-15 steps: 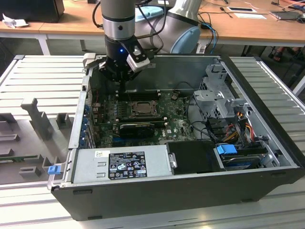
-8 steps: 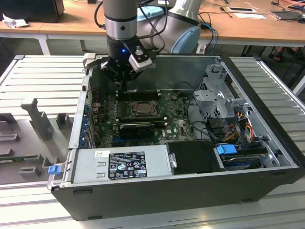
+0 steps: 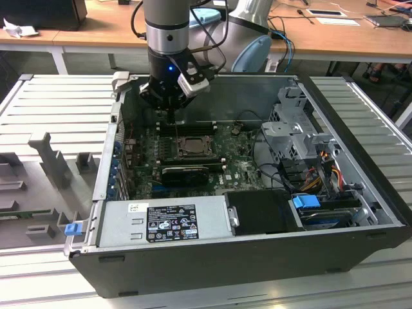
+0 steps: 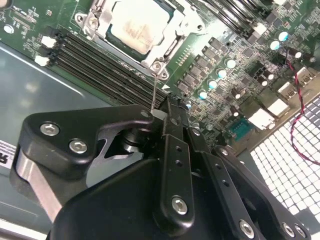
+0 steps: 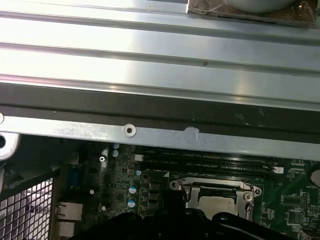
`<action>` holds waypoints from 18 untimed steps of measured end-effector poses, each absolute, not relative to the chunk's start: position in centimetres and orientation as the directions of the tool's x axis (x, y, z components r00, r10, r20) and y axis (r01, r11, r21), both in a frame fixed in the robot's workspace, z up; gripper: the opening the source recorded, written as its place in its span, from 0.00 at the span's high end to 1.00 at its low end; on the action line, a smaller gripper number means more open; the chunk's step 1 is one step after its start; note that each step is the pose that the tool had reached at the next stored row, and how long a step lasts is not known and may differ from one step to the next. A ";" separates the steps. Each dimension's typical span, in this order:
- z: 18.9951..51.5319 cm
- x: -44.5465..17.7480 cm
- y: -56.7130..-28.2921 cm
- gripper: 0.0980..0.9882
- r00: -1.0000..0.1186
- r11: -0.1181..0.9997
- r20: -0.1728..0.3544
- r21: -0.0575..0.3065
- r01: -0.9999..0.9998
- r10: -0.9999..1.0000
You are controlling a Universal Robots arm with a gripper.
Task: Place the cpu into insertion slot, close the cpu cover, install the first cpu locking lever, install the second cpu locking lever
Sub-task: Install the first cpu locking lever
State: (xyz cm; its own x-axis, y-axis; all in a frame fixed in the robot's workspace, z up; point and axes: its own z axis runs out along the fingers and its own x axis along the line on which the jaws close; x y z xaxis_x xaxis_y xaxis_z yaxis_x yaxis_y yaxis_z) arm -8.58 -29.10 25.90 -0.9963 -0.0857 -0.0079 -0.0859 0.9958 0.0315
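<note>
Since the cpu [image 4: 134,25] already lies in the insertion slot [image 4: 159,64] under the closed cpu cover [image 4: 171,46], your gripper [image 4: 159,114] is pinched together right beside the thin locking lever [image 4: 155,90] (presumably to latch it), at the slot's 11 o'clock in the exterior view.

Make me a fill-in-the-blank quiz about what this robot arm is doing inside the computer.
1. The cpu lies with its grey metal top facing ___.
2. The silvery cpu cover framing it is ___.
3. The pincer is nearest a thin metal ___ rising beside the cover.
4. The long memory slots next to the chip are coloured ___.

Missing words: up; closed; lever; black.
</note>
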 end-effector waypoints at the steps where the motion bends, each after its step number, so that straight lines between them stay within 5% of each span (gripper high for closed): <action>1: 25.9 -8.3 -29.1 0.99 -0.996 0.996 -0.008 0.032 -0.086 -0.086; 15: 25.8 -5.8 -29.1 0.99 -0.996 0.996 -0.008 0.032 -0.086 -0.086; 18: 25.5 -5.3 -29.1 0.99 -0.996 0.995 -0.011 0.061 -0.084 -0.084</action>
